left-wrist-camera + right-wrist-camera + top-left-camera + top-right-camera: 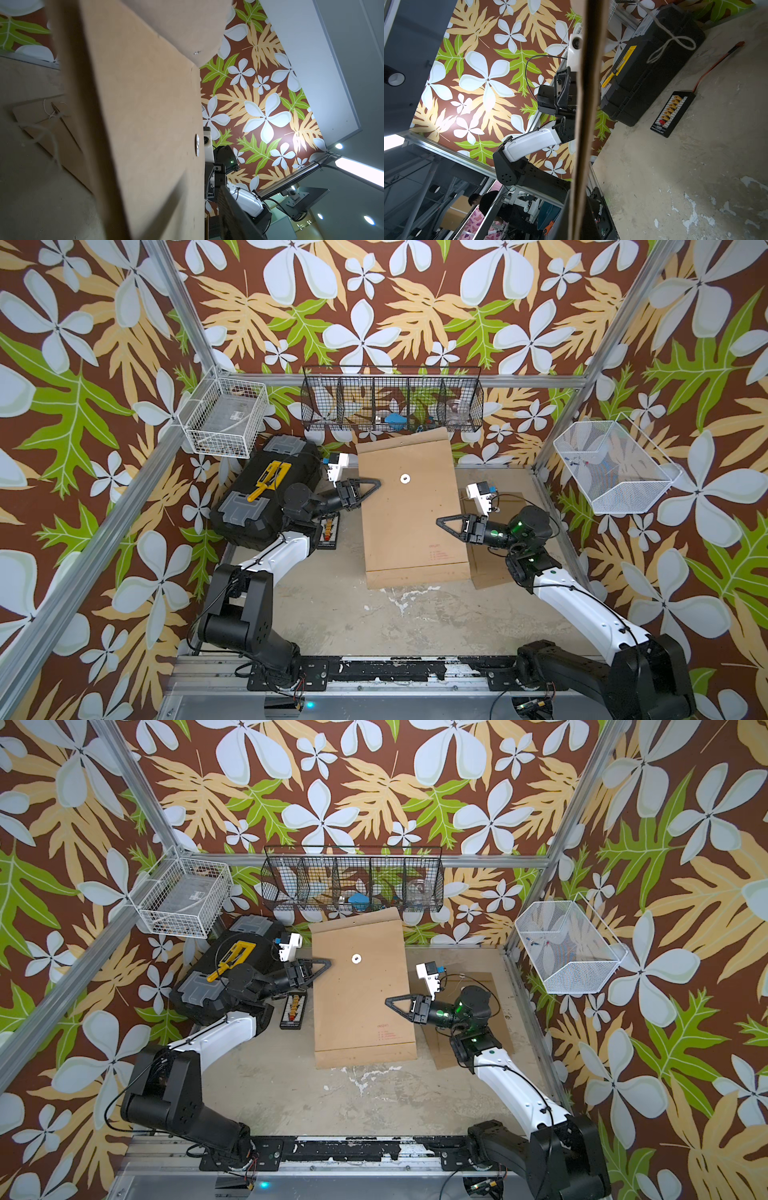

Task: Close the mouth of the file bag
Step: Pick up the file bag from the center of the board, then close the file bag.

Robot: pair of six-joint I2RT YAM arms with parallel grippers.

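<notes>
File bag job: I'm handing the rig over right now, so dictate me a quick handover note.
Left gripper: at the file bag's left edge; grip unclear.
Right gripper: shut on the bag's right edge.
The bag is held between the arms, lifted above the table where they grip it. Its flap at the far end is unfolded and the white button is uncovered.
Done: bag in hand.
Left: fold the flap over and fasten the mouth.
</notes>
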